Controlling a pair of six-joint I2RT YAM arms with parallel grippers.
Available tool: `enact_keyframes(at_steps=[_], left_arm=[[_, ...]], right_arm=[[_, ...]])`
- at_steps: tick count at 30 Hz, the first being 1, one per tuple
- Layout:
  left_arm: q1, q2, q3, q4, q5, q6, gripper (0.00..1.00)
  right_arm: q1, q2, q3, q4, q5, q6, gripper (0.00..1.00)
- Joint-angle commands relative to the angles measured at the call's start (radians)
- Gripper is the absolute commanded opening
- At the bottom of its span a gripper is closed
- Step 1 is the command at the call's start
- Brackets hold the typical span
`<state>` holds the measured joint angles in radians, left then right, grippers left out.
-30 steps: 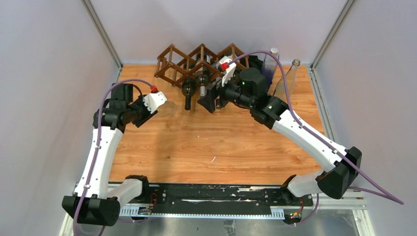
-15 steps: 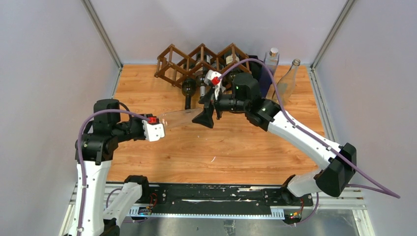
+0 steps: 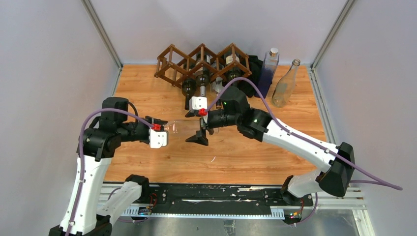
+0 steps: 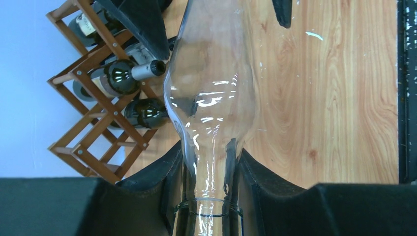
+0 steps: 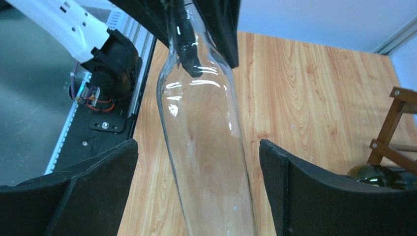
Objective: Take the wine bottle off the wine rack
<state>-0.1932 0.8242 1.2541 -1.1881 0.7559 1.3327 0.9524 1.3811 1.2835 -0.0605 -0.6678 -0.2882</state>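
Note:
A clear empty wine bottle (image 3: 186, 126) hangs level above the table, apart from the rack. My left gripper (image 3: 160, 133) is shut on its neck; the left wrist view shows the neck (image 4: 210, 167) pinched between both pads. My right gripper (image 3: 199, 126) is open and straddles the bottle's body (image 5: 206, 147), with a gap at each finger (image 5: 319, 196). The dark brown lattice wine rack (image 3: 201, 61) stands at the back and holds several dark bottles (image 4: 120, 78), necks toward me.
A tall clear bottle (image 3: 285, 81) and a blue-tinted square bottle (image 3: 269, 66) stand at the back right beside the rack. A black rail (image 3: 211, 194) runs along the near edge. Grey walls enclose left, back and right.
The left gripper has carried the clear bottle away from the rack toward the near side. The right gripper has left the rack and followed, and now stands open around the bottle's body.

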Motion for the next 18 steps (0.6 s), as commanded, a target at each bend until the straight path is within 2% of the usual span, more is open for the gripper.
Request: enact_keyframes(at_steps=[1,10,18], left_arm=[[-0.033,-0.003,0.043,0.006,0.043,0.025,0.0],[-0.06,0.008,0.07,0.007,0.046,0.01,0.0],[-0.086,0.012,0.054,0.006,0.031,0.016,0.0]], right_arm=[[0.045,0.005,0.008,-0.05,0.035,-0.158,0.96],[0.089,0.058,0.031,-0.089,0.08,-0.231,0.97],[0.133,0.116,0.068,-0.03,0.164,-0.249,0.98]])
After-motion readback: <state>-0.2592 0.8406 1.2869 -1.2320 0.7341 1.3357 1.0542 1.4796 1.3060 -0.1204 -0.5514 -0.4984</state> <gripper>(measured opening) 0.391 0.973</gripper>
